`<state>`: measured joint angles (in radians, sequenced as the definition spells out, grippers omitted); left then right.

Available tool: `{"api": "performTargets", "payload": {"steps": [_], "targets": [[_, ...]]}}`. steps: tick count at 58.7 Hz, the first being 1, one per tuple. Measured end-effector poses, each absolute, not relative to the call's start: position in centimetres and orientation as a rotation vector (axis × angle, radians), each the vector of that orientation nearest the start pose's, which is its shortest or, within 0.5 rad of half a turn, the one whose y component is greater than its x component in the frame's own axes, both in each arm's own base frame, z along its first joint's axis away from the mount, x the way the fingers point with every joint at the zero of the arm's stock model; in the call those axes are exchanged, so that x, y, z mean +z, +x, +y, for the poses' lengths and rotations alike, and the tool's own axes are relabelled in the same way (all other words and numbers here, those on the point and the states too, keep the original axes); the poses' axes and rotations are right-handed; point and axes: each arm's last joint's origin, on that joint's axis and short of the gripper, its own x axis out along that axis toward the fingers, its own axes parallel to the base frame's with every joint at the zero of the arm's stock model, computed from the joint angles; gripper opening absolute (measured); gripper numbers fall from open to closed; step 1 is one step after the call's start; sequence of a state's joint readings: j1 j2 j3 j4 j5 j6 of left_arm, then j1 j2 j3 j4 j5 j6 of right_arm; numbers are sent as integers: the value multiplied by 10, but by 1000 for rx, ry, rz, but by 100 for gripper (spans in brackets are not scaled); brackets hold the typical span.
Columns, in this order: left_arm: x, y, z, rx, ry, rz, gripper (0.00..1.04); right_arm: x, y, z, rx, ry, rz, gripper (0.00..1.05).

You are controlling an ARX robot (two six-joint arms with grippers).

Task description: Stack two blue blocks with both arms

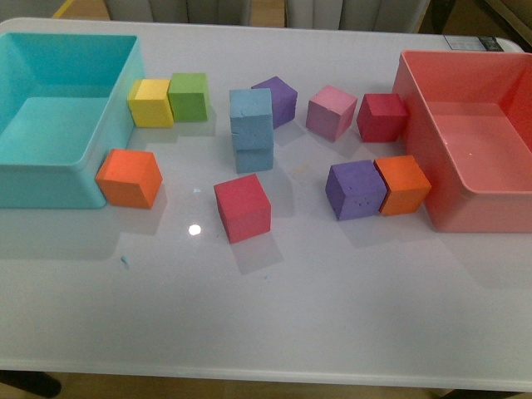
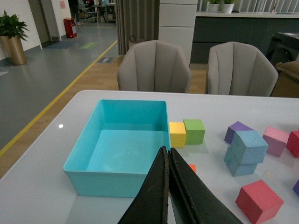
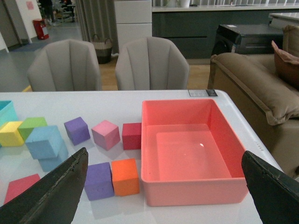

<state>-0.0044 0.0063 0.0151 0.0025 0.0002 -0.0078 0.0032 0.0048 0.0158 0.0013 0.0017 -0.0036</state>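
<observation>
On the white table [image 1: 274,316], blue blocks [image 1: 251,129] sit stacked.

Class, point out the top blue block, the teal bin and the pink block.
Top blue block [image 1: 250,117], front view, front face.
Teal bin [image 1: 46,184], front view, near wall.
Pink block [image 1: 331,112], front view, front face.

Office lounge, upholstered grey chairs [image 2: 154,65], sofa [image 3: 254,88], potted plant [image 2: 11,35], long corridor beyond white table [image 1: 332,299]
</observation>
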Motion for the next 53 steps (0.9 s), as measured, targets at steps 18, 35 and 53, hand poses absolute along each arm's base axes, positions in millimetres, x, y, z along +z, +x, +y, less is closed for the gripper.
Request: {"api": "performTargets", "payload": {"steps": [18,35,53], "targets": [[168,97,0,-5,-8,-11,15,169,97,0,1,-4,-12,96],[168,97,0,-5,-8,-11,73,169,97,0,1,-4,-12,96],[168,97,0,-5,-6,-11,96,169,97,0,2,-4,-12,96]]}}
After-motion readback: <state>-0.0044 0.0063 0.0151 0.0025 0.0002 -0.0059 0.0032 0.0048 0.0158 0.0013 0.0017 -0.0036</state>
